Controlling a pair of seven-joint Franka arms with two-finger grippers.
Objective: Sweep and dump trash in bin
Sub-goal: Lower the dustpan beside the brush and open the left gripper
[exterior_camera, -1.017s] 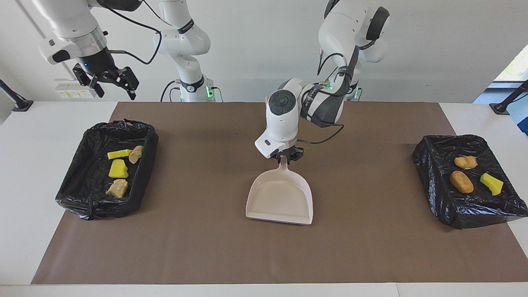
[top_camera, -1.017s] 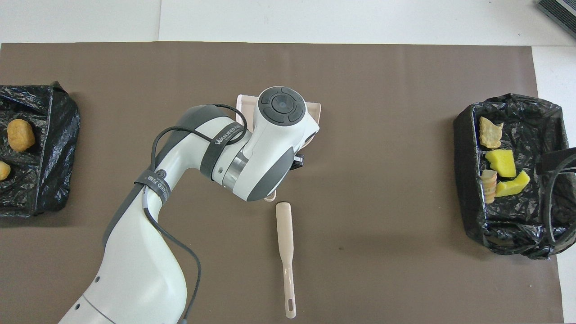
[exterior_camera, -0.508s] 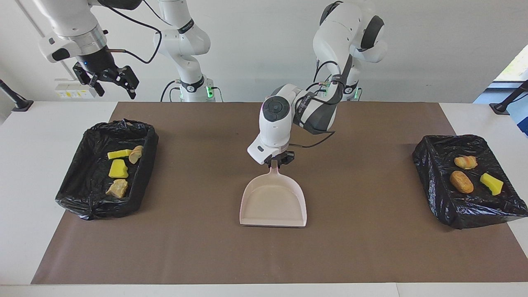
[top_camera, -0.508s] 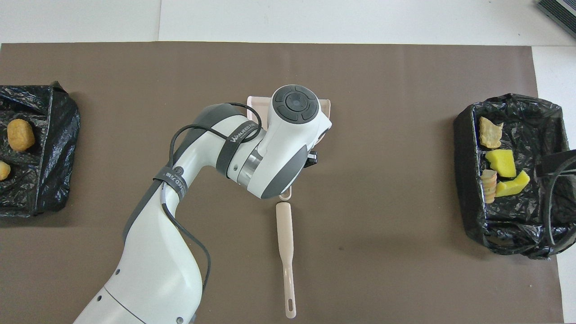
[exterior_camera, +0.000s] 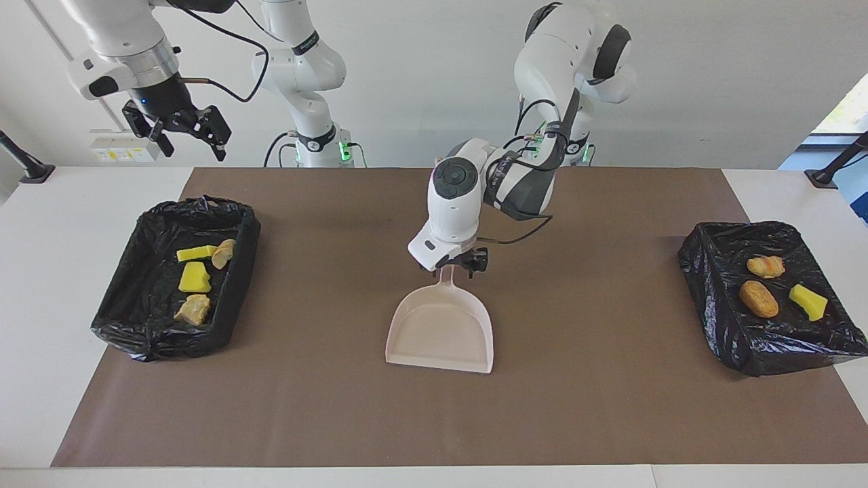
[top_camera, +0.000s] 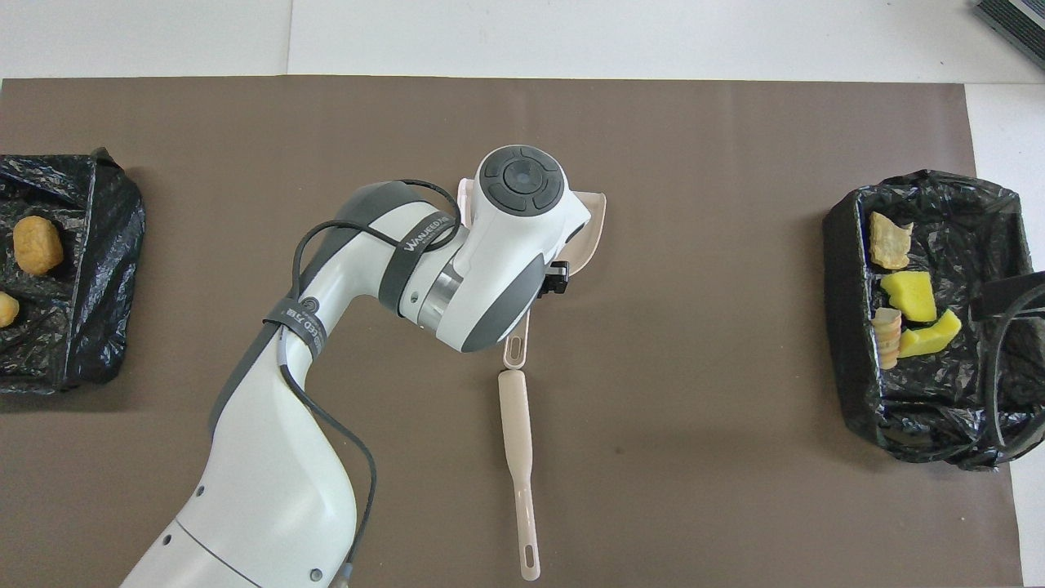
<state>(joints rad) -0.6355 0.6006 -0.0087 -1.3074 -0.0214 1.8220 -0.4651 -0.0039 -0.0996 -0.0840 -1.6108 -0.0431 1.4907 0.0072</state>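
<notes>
The left tool (exterior_camera: pixel 460 264) has apparently just let go of the dustpan (exterior_camera: pixel 441 332); all trash (exterior_camera: pixel 194 278) sits binned, so sweeping looks done. The right tool (exterior_camera: pixel 180 129) waits raised, fingers apart.

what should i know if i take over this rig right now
Left gripper: fingers open over the dustpan handle; the dustpan rests on the mat.
Right gripper: open, raised, waiting at its own end.
Trash: four scraps in the right-end bin, three scraps in the left-end bin.
Brush lies nearer the robots than the dustpan.
Done: dumping, apparently. Left: probably just lifting the left arm away.
</notes>
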